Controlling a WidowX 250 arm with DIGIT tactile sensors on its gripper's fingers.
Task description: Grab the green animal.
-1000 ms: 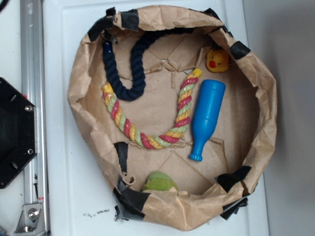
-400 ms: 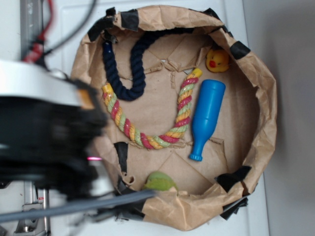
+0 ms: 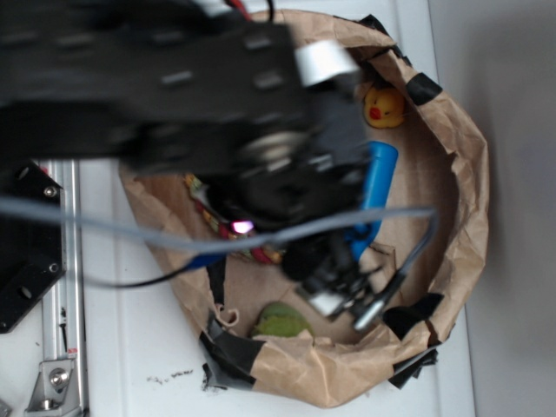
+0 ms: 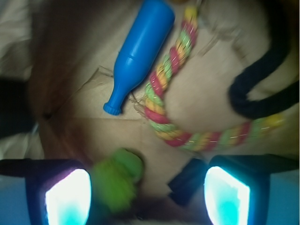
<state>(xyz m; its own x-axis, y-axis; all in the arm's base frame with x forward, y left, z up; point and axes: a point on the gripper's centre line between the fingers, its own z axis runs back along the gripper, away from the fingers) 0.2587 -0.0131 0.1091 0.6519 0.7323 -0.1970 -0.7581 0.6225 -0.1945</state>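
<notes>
While the black robot gripper (image 4: 145, 187) hangs spread wide inside the crumpled brown paper bag (image 3: 465, 208), the small lime-green soft toy animal (image 4: 117, 180) lies between its 2 fingers, beside one glowing pad.

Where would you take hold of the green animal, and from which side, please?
Grip the green animal across its rounded middle, coming straight down from above. It lies tight against the paper bag's wall, so side approaches look blocked. The gripper is open, with the toy near one finger.
</notes>
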